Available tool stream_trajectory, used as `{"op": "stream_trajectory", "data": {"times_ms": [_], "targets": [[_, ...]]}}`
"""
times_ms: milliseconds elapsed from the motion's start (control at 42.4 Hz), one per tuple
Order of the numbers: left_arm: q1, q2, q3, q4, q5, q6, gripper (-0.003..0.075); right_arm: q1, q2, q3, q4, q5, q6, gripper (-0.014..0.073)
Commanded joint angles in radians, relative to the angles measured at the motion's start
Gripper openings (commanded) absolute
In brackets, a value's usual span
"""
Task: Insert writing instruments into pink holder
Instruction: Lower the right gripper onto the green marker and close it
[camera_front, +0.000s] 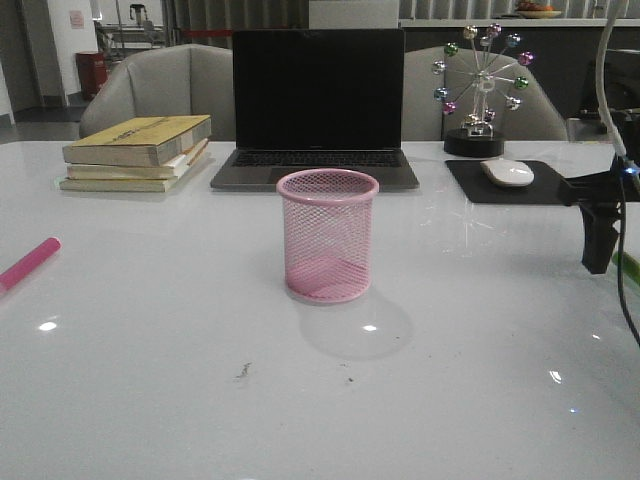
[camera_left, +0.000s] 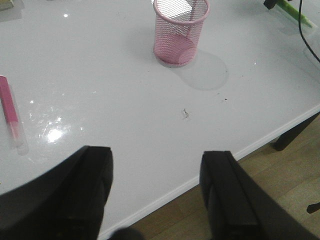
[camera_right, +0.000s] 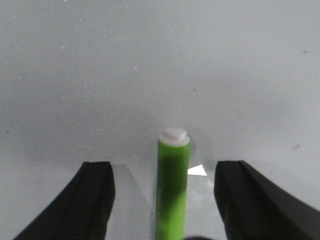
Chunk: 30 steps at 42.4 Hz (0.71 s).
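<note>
Right gripper spread, straddling green marker, lower end cut off; left gripper apart.

Table bare around pink holder; top open.

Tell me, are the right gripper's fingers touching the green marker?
Apart. The right wrist view shows the green marker lying between the right gripper fingers, bare table visible on both sides.

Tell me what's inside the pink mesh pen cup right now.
Nothing: the pink holder stands empty, and its pink base shows through the mesh. The magenta pen and the green pen lie on the table, the green one between the right gripper's open fingers.
</note>
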Motion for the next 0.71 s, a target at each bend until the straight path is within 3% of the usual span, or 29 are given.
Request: {"op": "stream_trajectory", "data": {"times_ms": [0,165,236,684], "targets": [[-0.008,0.008,-0.026,-0.02,-0.072,-0.002,0.0455,-0.004,-0.053,-0.035,-0.002,-0.02,-0.023,0.0494],[-0.008,0.008,-0.026,-0.02,-0.072,-0.002,0.0455,-0.004,-0.053,-0.035,-0.002,-0.021,-0.025,0.0281],[-0.008,0.008,-0.026,-0.02,-0.072,-0.002,0.0455,-0.004,-0.053,-0.035,-0.002,-0.02,-0.025,0.024],[-0.008,0.008,-0.026,-0.02,-0.072,-0.002,0.0454,0.002,-0.124,-0.021,0.018,-0.05,-0.025,0.0225]]}}
